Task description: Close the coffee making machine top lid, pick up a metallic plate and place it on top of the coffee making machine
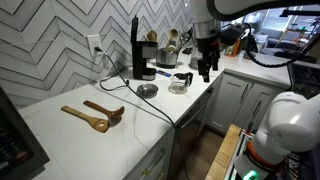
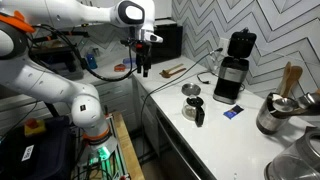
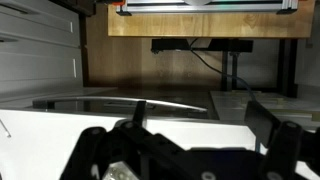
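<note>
The white, black-jointed robot arm [image 2: 90,12] reached in from beyond the front edge of the pale worktop [image 1: 60,125]. Its wrist was bent so that the black two-fingered pincer [image 1: 207,75] pointed down at a slight tilt. In both exterior views the pincer [image 2: 143,70] hung above the worktop's front edge, clear of the surface and holding nothing. In the wrist view its fingers [image 3: 92,150] stood spread wide apart.

we see coffee making machine [image 1: 146,62] black, upright | top lid [image 1: 134,30] raised | metallic plate [image 1: 147,90] flat, just before it
</note>
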Tool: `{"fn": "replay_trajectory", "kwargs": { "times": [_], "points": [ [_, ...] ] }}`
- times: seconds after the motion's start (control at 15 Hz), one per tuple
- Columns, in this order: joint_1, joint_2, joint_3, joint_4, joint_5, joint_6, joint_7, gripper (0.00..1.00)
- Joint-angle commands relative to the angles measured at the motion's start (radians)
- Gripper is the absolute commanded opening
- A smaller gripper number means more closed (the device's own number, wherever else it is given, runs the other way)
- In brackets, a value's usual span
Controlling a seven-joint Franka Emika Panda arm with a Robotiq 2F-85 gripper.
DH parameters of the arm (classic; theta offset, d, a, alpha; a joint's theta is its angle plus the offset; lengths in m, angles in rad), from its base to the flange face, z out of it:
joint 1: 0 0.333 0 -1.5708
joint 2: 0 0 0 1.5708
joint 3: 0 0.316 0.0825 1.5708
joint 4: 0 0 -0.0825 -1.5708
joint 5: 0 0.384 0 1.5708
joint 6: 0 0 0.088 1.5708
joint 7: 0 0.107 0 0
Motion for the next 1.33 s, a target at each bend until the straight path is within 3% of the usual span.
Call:
{"fn": "replay_trajectory", "kwargs": {
  "times": [0.0,0.4,0.67,0.93,1.27],
  "points": [
    [0.027,0.004,-0.019,0.003,-0.009,-0.004,0.013,1.00],
    [0.027,0.004,-0.019,0.003,-0.009,-0.003,0.013,1.00],
    [-0.024,0.150,-0.011,0.100,-0.165,0.085,0.052,1.00],
    [-0.028,0.348,0.005,0.249,-0.361,0.326,0.082,1.00],
    [-0.032,0.588,0.000,0.433,-0.478,0.636,0.348,1.00]
  ]
}}
